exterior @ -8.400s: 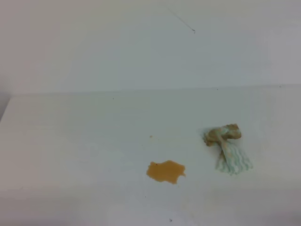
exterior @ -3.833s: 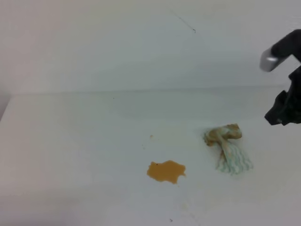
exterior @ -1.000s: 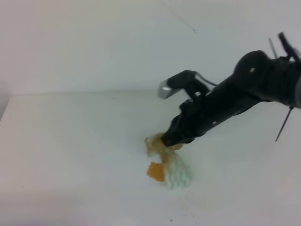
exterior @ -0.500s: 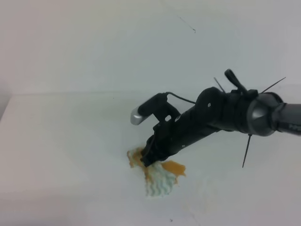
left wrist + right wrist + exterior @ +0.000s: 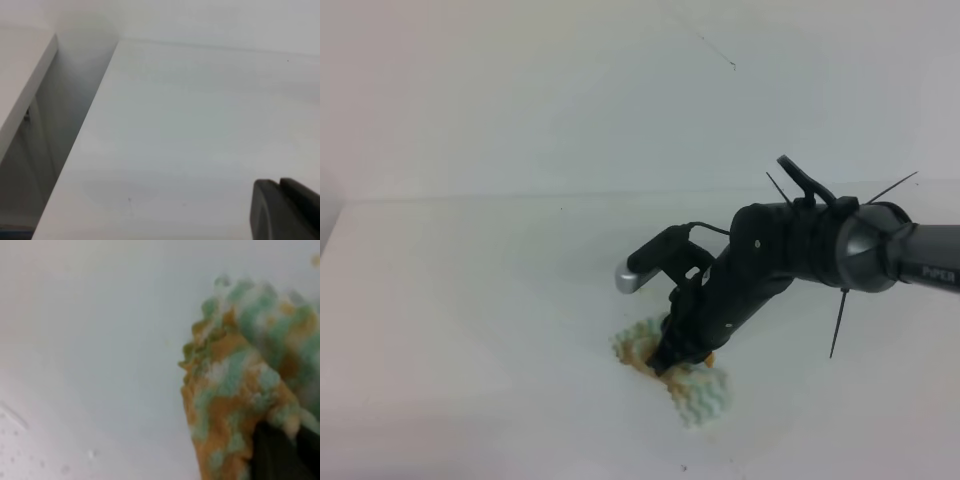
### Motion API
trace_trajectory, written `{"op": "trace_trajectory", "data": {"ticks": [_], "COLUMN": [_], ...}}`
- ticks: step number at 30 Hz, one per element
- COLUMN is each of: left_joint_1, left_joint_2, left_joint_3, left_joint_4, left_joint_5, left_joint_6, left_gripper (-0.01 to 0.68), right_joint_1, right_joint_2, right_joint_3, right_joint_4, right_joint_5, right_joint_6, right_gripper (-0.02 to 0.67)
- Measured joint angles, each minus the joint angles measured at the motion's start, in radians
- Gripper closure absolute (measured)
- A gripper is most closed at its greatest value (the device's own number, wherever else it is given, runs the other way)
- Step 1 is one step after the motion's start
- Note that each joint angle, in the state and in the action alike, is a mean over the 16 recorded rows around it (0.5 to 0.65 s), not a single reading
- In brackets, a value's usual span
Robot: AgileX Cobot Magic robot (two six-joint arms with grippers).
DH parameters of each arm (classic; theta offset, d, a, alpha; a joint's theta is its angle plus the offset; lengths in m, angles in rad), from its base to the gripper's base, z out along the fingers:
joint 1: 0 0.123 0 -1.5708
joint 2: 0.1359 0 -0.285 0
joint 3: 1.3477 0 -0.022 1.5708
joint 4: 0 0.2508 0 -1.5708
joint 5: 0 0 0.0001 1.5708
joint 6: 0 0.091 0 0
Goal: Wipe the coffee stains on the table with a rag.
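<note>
One arm is working: the right gripper [image 5: 672, 362] is clamping the rag [image 5: 692, 390] and pressing it down onto the coffee stains [image 5: 642, 352], near the front middle of the table [image 5: 470, 300]. Orange-brown is soaking the cloth. Left gripper [image 5: 285, 210] is showing only dark fingertips; can't tell its width.

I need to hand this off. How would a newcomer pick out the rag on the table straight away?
Start from the wide white table and follow the black right arm down to the right gripper near the front middle. The rag is the small bunched cloth under it: white with pale green wavy stripes, soaked orange-brown, and the only soft thing there.
</note>
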Motion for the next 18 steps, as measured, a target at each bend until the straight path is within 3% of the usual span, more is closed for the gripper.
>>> {"op": "trace_trajectory", "data": {"ticks": [10,18], "left_joint_1": [0.0,0.0], "left_joint_2": [0.0,0.0], "left_joint_3": [0.0,0.0], "left_joint_4": [0.0,0.0], "left_joint_5": [0.0,0.0], "left_joint_6": [0.0,0.0], "left_gripper": [0.675,0.675], "right_joint_1": [-0.069,-0.104], "right_joint_2": [-0.006,-0.008], "right_joint_3": [0.002,0.003], "right_joint_4": [-0.084,-0.03], "right_joint_5": [0.068,0.073], "right_joint_6": [0.098,0.079], "right_gripper": [0.647,0.647]}}
